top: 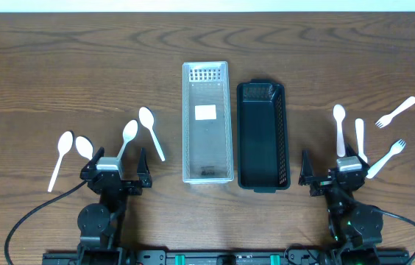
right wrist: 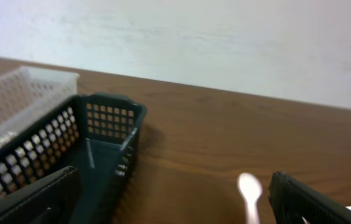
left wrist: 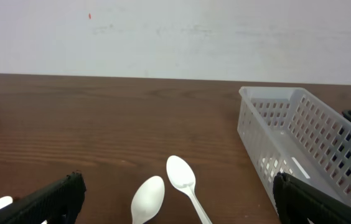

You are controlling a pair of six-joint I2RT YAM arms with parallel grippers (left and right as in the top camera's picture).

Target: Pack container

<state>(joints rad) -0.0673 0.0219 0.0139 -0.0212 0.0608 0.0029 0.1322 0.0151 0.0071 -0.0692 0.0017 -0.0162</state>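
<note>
A clear white basket and a black basket stand side by side mid-table, both empty. Several white plastic spoons lie at the left. At the right lie a spoon, a straight white utensil and two forks. My left gripper is open and empty just short of two spoons. My right gripper is open and empty between the black basket and a spoon.
The white basket stands to the right of my left gripper. It also shows beyond the black basket in the right wrist view. My right gripper's fingers frame wood and a spoon. Both arm bases sit at the table's near edge.
</note>
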